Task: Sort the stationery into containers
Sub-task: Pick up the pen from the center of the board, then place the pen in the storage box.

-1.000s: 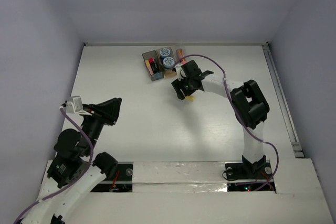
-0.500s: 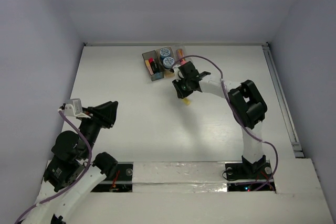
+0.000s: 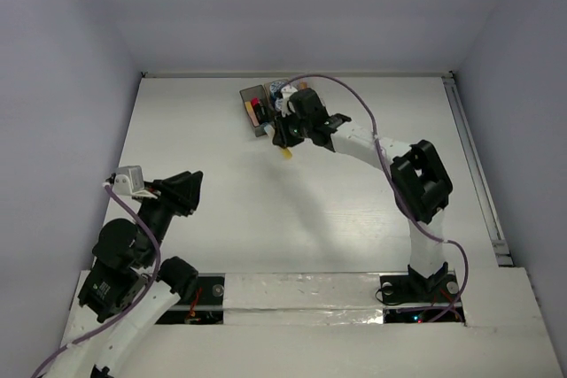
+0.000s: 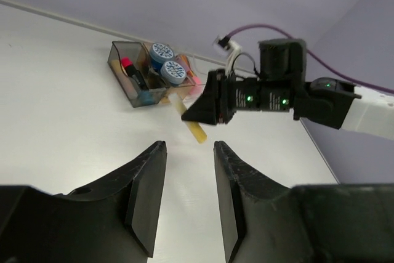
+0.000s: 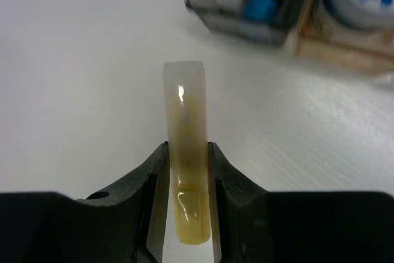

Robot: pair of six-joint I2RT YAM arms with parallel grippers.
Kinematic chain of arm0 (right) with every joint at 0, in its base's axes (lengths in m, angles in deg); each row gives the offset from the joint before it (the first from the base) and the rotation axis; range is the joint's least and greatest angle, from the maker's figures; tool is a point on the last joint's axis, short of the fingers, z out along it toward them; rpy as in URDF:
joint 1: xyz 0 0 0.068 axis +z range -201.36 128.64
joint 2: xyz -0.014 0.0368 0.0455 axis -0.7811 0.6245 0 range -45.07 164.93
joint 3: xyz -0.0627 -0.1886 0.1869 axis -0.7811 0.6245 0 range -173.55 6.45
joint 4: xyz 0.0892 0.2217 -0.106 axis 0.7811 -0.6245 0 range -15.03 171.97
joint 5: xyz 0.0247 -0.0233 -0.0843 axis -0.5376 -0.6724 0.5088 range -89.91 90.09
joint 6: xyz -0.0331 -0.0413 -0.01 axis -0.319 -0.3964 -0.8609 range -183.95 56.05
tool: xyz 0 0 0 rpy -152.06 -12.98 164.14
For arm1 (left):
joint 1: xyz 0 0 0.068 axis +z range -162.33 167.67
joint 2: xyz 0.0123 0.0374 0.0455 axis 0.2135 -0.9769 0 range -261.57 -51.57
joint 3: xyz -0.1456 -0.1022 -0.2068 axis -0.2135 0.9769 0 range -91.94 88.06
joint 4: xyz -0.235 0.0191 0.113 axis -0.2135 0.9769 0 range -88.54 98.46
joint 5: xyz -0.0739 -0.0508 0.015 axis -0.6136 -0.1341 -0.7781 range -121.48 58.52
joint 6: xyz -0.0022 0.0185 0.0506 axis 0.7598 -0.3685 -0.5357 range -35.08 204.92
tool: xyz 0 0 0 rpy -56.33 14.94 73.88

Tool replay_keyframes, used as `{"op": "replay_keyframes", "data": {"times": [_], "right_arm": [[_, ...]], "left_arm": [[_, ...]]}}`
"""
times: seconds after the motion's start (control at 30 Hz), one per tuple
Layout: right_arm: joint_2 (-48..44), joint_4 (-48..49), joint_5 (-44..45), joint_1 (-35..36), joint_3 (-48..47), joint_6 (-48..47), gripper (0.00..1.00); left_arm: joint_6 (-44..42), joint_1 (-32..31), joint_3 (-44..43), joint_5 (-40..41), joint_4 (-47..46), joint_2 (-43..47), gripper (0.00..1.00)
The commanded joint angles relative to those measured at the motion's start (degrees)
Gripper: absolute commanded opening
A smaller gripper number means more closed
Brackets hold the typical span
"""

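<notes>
Left wrist view puts the left pincer (image 4: 189, 158) nearest, jaws parted and empty, idle. Farther off, the right pincer (image 5: 186, 158) clamps a yellow highlighter (image 5: 184, 109) above the tabletop (image 5: 74, 60), likely bound for the dark grey bin (image 5: 246, 28) beyond, where a red-pink highlighter (image 4: 125, 63) lies.

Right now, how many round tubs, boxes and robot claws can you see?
Round tubs: 2
Boxes: 3 (dark grey box, amber box, clear box)
Robot claws: 2 (left claw, right claw holding a yellow pen)
Total: 7
</notes>
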Motion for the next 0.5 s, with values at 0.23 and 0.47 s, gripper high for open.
{"op": "replay_keyframes", "data": {"times": [0.23,0.47], "right_arm": [[13.43,15.43,1.03,-0.18,-26.80,10.47,0.02],[25.74,11.75,5.25,-0.18,-43.16,9.33,0.04]], "left_arm": [[-2.78,9.97,1.90,-10.46,-6.23,-2.55,0.37],[-3.75,14.37,2.26,-15.39,-7.47,-3.78,0.39]]}}
